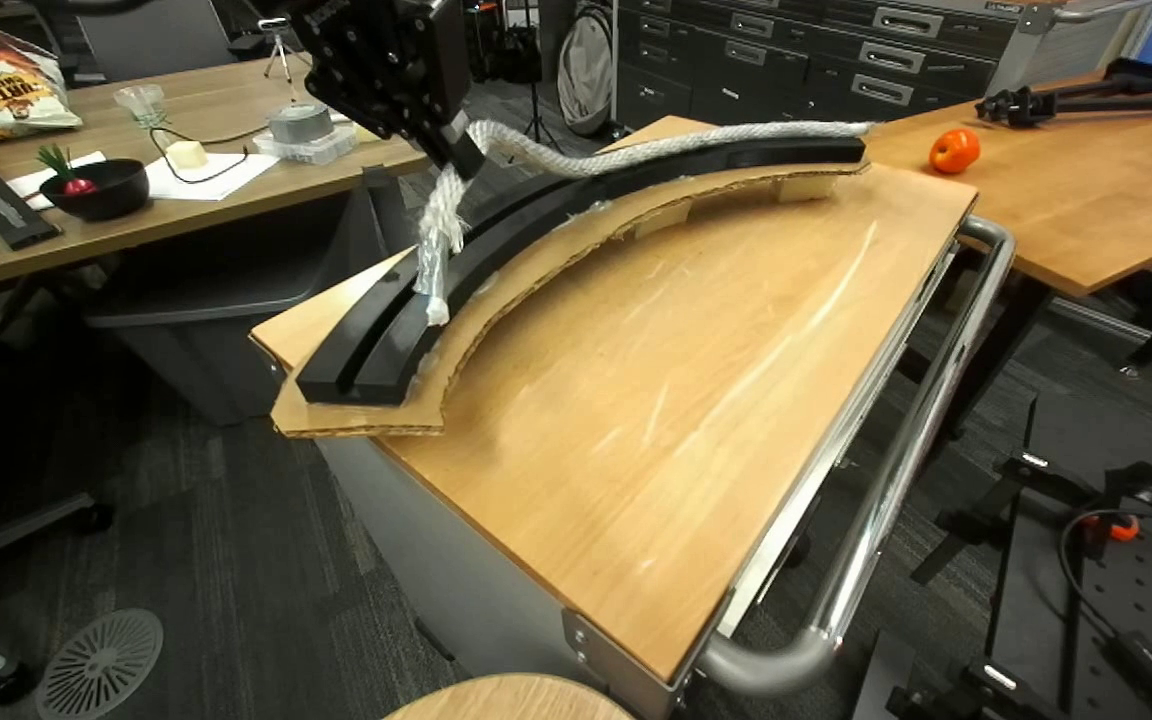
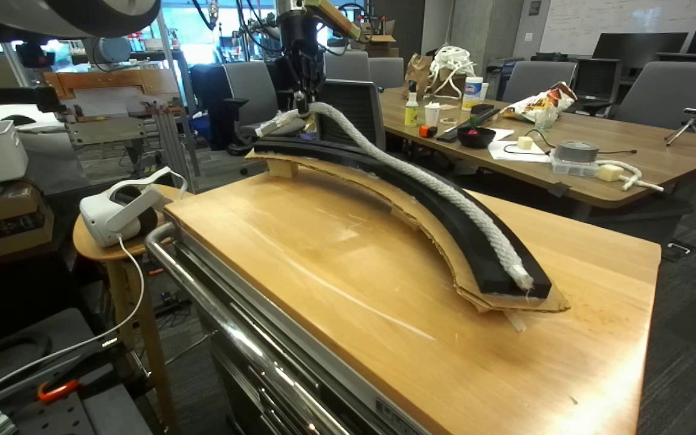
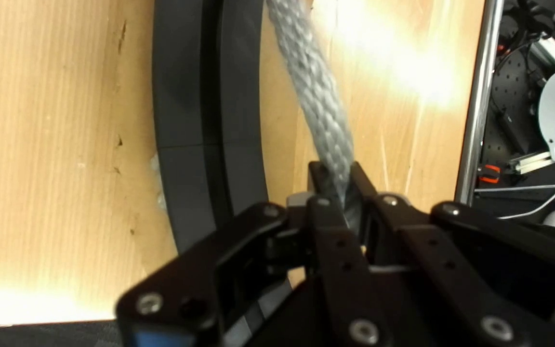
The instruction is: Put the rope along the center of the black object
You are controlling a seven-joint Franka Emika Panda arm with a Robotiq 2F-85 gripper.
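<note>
The black object [image 1: 386, 355] is a curved track with a central groove; it also shows in an exterior view [image 2: 475, 257] and the wrist view [image 3: 181, 106]. My gripper [image 1: 466, 150] is shut on the rope [image 1: 636, 155] near one taped end, above the track; the grip also shows in an exterior view [image 2: 303, 110]. The taped end sticks out past the fingers. The rope [image 2: 444, 187] slopes down from the fingers to its far end, at the track's other end. Whether that part sits in the groove is unclear. In the wrist view the fingertips [image 3: 336, 180] and rope [image 3: 313, 82] appear right of the track.
The track lies on cardboard [image 2: 378, 196] on a wooden cart top [image 1: 616, 440] with a metal handle rail [image 1: 886, 530]. Another table [image 1: 226, 120] holds a black bowl [image 1: 101, 190] and a chip bag [image 1: 16, 90]. A white headset [image 2: 121, 211] lies on a stool.
</note>
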